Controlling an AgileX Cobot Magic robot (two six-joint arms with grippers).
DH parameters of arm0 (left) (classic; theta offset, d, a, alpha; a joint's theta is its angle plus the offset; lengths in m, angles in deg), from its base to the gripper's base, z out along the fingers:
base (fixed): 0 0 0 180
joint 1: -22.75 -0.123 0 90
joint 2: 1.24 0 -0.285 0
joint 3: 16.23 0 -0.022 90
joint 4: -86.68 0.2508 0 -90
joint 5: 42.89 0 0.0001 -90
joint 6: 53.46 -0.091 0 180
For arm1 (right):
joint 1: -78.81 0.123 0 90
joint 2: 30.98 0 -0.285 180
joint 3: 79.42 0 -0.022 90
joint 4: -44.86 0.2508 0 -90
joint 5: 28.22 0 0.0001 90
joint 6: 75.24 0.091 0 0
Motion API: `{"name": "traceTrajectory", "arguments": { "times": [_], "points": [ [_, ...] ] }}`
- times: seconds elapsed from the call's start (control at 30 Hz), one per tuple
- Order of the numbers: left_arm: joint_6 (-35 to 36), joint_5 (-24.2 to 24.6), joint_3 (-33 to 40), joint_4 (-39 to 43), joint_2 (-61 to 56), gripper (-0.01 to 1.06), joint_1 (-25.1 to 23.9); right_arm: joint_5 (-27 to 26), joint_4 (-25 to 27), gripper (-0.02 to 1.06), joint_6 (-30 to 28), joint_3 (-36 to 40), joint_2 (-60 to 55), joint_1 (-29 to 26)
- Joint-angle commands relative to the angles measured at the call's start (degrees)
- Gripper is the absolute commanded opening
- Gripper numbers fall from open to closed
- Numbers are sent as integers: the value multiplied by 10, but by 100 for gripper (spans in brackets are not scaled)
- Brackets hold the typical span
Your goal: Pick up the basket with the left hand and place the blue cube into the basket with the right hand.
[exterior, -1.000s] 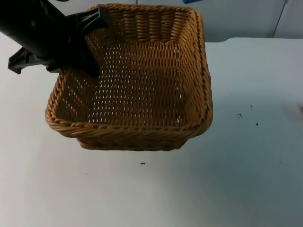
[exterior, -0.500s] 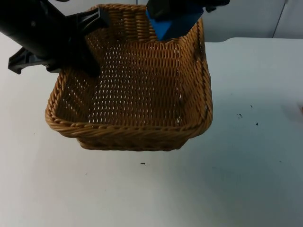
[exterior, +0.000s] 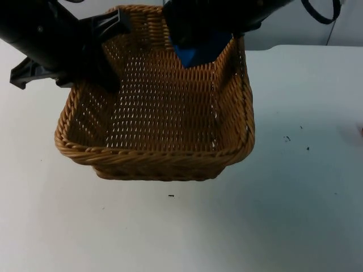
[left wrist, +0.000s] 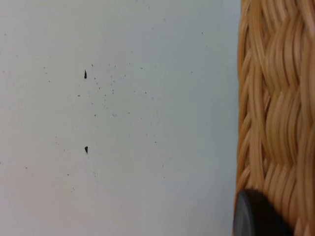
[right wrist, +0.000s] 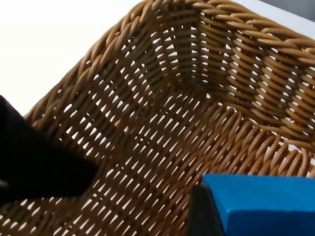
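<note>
The tan wicker basket [exterior: 164, 153] hangs a little above the white table, and my left gripper [exterior: 108, 79] is shut on its far left rim. In the left wrist view the basket's woven wall [left wrist: 275, 113] stands beside a black fingertip [left wrist: 256, 216]. My right gripper [exterior: 195, 39] reaches in from the back, shut on the blue cube [exterior: 204, 54], which hangs over the basket's far side. In the right wrist view the blue cube [right wrist: 266, 201] sits against a black finger [right wrist: 204, 211], above the basket's bare floor [right wrist: 162, 128].
The white table [exterior: 295, 198] stretches wide in front of and to the right of the basket, marked by a few dark specks [exterior: 287, 138]. A grey partition wall [exterior: 283, 22] closes the back.
My right arm has come in from the back with the blue cube and moved lower and leftward over the basket. The basket and left arm have stayed still.
</note>
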State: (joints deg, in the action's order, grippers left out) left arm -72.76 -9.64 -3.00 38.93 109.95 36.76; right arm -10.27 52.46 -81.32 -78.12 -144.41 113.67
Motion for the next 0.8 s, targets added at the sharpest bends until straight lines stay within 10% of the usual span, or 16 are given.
{"name": "traceTrajectory", "arguments": {
  "times": [0.0, 0.77],
  "points": [
    [3, -2, -1, -18, -3, 0, 4, -20, 2, 0, -3, -3, -8, 2],
    [-2, 0, -1, -27, -3, 0, 4, -58, -4, 0, -33, -3, -32, 36]
  ]
}}
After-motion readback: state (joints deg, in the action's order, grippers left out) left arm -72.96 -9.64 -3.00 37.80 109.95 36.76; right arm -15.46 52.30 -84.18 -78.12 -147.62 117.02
